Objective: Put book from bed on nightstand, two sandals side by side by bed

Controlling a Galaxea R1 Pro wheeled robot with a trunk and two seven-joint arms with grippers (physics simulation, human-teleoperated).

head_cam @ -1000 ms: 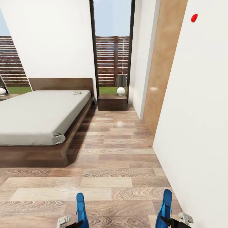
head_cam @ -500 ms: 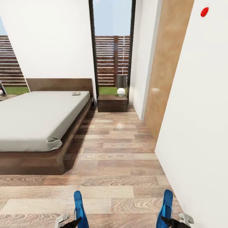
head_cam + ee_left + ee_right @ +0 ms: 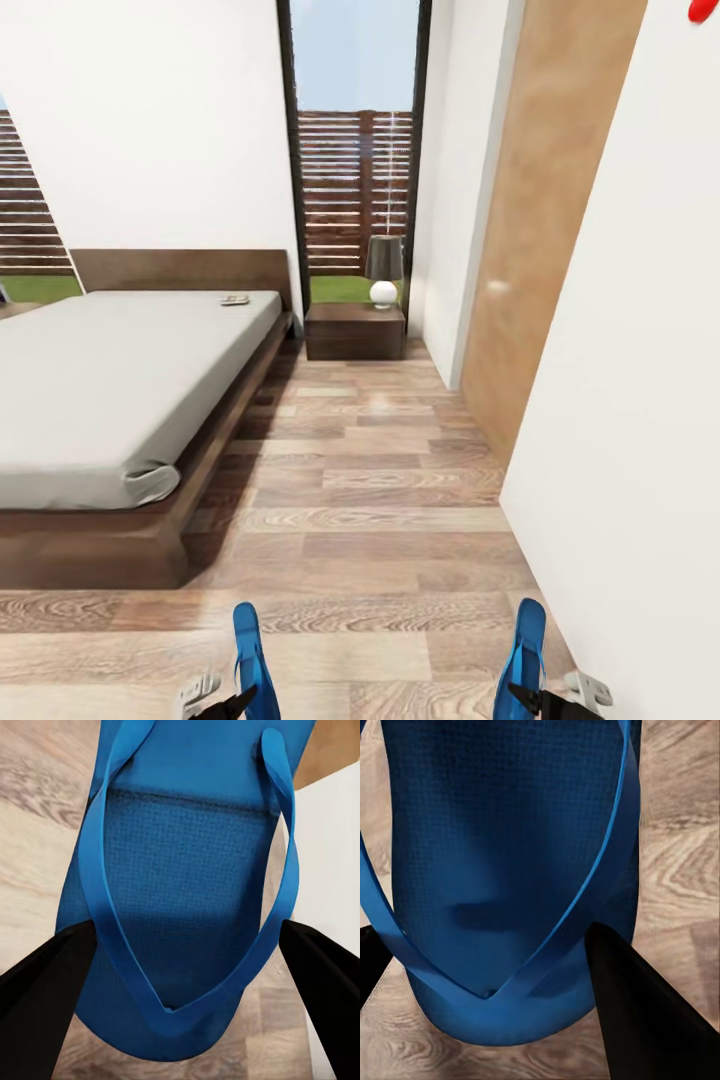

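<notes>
Bed (image 3: 110,390) at left, book (image 3: 236,299) lying near its headboard corner. Nightstand (image 3: 355,330) beyond, beside the window. Low down, left tool (image 3: 238,700) gripping one blue sandal (image 3: 250,655); right tool (image 3: 535,697) gripping the other sandal (image 3: 522,650), both above the plank floor (image 3: 380,500).

Floor (image 3: 400,480): wood planks, strong swirling grain, mixed light and mid brown, faint sheen near the far end.
Bed (image 3: 120,545): frame and headboard of dark brown wood, smooth, matt. Mattress (image 3: 110,380): off-white cloth, plain, matt, rumpled at the near corner.
Nightstand (image 3: 355,335): dark brown wood, smooth.
Lamp (image 3: 383,270): grey matt shade, glossy white ball base.
Door (image 3: 530,250): pale tan wood, soft sheen.
Walls (image 3: 160,120): white, smooth, matt.
2 sandals, left sandal (image 3: 187,892) and right sandal (image 3: 502,870): bright blue rubbery material, finely dimpled footbed, smooth straps.
</notes>
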